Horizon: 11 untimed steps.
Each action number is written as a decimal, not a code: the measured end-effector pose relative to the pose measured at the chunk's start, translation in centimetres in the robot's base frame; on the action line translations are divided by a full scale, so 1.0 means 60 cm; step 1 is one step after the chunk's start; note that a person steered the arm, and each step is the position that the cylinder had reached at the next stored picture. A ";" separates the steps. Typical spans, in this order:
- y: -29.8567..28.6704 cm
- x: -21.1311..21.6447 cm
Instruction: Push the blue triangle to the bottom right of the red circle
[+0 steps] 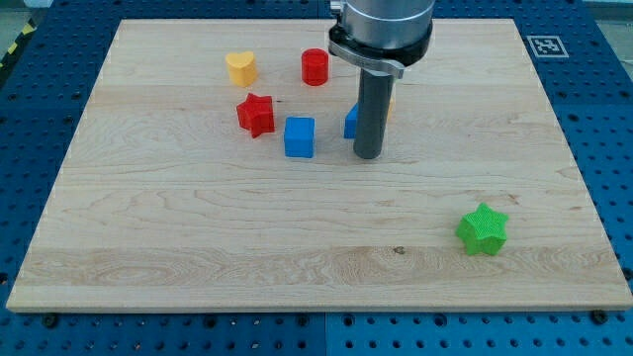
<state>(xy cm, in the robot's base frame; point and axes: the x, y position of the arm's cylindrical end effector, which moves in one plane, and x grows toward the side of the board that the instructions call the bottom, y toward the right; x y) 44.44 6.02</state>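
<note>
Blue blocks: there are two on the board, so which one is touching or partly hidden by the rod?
The blue triangle, just left of my tip and half hidden behind the rod. The blue cube stands apart, farther toward the view's left, fully visible.

Matt plastic blocks, among them a red circle [315, 66], sit on a smooth pale wooden board [198, 227] beneath a dark rod's shiny metal collar [381, 30].

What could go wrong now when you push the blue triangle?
My tip sits right beside the blue triangle, hiding most of it, so an off-centre push might spin it or let it slip away. The blue cube sits close on the view's left; a push that way could bump it, and perhaps the red star beyond.
</note>
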 end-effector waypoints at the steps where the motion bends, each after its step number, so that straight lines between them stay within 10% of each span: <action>1: 0.007 -0.021; 11: -0.058 -0.117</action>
